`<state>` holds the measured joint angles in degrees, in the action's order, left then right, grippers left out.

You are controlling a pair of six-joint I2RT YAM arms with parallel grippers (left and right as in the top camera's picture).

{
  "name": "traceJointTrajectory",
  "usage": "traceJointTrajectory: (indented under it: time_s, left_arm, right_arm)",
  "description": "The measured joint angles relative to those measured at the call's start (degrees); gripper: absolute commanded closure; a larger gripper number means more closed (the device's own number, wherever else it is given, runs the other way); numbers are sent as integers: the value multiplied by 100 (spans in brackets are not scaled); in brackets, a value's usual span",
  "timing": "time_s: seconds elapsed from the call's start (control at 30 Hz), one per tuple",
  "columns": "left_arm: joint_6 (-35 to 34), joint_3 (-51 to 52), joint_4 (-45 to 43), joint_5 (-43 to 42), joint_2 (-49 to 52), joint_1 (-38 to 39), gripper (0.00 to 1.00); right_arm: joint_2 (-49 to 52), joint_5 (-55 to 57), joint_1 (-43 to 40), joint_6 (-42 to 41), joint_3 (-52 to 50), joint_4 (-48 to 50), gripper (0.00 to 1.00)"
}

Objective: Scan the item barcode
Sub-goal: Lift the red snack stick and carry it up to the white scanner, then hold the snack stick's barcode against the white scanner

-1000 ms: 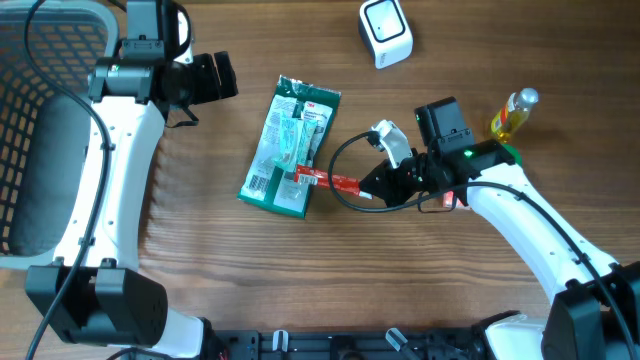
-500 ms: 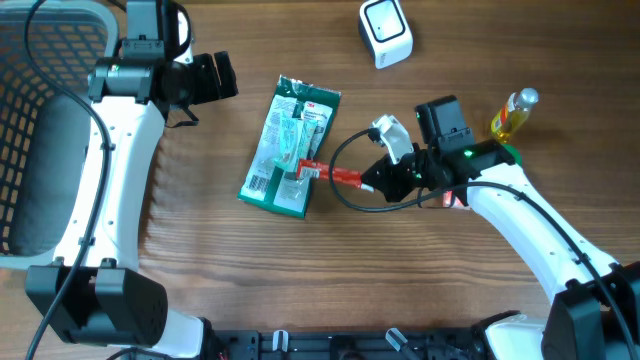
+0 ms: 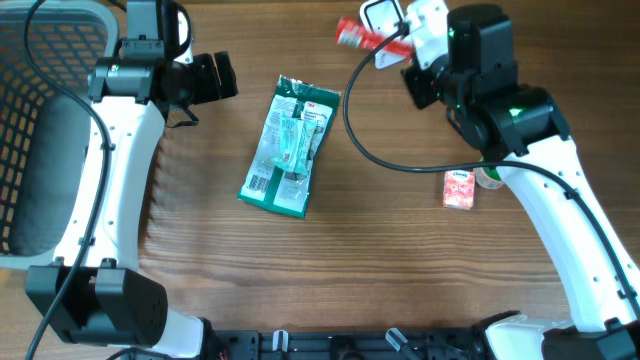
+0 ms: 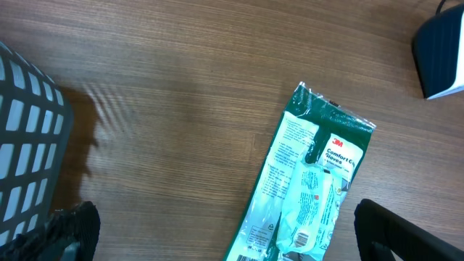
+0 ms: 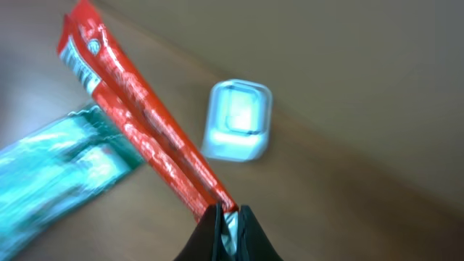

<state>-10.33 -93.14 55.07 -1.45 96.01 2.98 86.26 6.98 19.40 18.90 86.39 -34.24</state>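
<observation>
My right gripper (image 3: 408, 44) (image 5: 228, 214) is shut on one end of a long red stick packet (image 3: 360, 34) (image 5: 138, 130) and holds it in the air at the back of the table. The packet points left, just over the white barcode scanner (image 3: 382, 14) (image 5: 238, 119), which it partly hides in the overhead view. The right wrist view is blurred but a striped barcode shows near the packet's far end. My left gripper (image 3: 215, 78) (image 4: 232, 235) is open and holds nothing, hovering over bare wood left of the green packet.
A green 3M packet with a pale pouch on it (image 3: 290, 145) (image 4: 312, 181) lies flat mid-table. A small red-and-white box (image 3: 460, 188) lies under the right arm. A dark mesh basket (image 3: 30, 120) (image 4: 29, 145) fills the left edge.
The right arm has lifted the red packet off the green packet's edge and swung it up and back to the scanner. The left arm has not moved.
</observation>
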Motion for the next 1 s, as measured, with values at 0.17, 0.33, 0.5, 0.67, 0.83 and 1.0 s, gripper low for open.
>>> traceJointTrajectory:
  time_s: [0.17,0.33,0.5,0.67,0.83,1.0]
  left_arm:
    - [0,0,-2,0,0,0,0]
    - [0,0,0,0,0,0,0]
    - [-2,0,-4,-2,0,0,0]
    - [0,0,2,0,0,0,0]
    - [0,0,0,0,0,0,0]
    - [0,0,-2,0,0,0,0]
  right_arm:
    - [372,1296,0,1226,2,1084,96]
    - [1360,2000,0,2118,2,2096,96]
    - [2277,2546,0,2625,0,2988,96]
    - [3069,2931,7,3314,0,3978,96]
    - [3589,3235,17,4291,0,5086,96]
    - [3720,3338,22,4986,0,5305,96]
